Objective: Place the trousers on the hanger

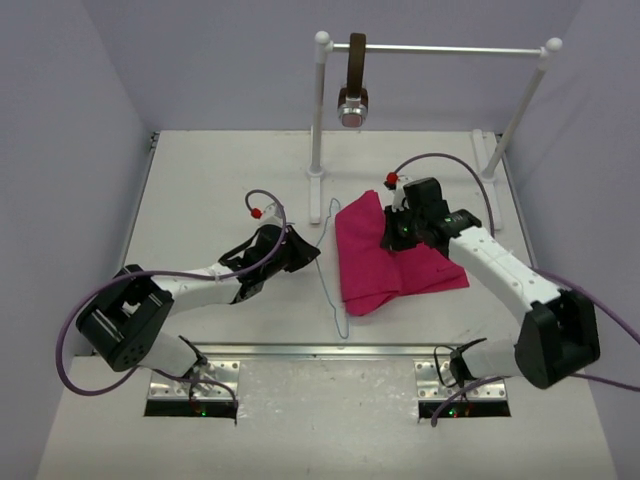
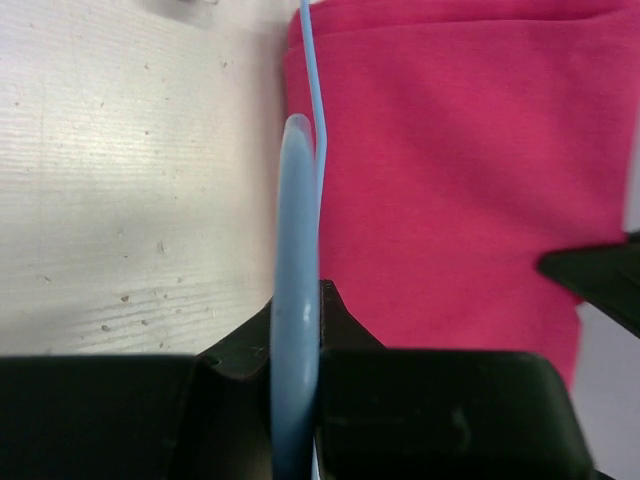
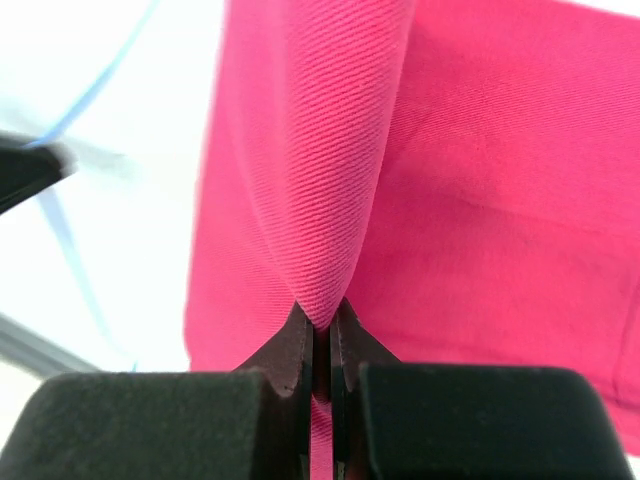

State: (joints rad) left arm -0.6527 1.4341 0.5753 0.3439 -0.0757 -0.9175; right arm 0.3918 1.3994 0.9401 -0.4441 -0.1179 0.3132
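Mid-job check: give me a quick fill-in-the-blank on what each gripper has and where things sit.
1. The left gripper is shut on the ____.
2. The right gripper pinches a fold of the ____.
3. The hanger sits at the trousers' ____ edge.
4. The strap hanging from the rail is ____ in colour.
Missing words: hanger; trousers; left; brown.

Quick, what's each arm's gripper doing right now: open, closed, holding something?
Left gripper: closed, pinching the pale blue hanger.
Right gripper: closed, pinching a fold of the pink trousers.
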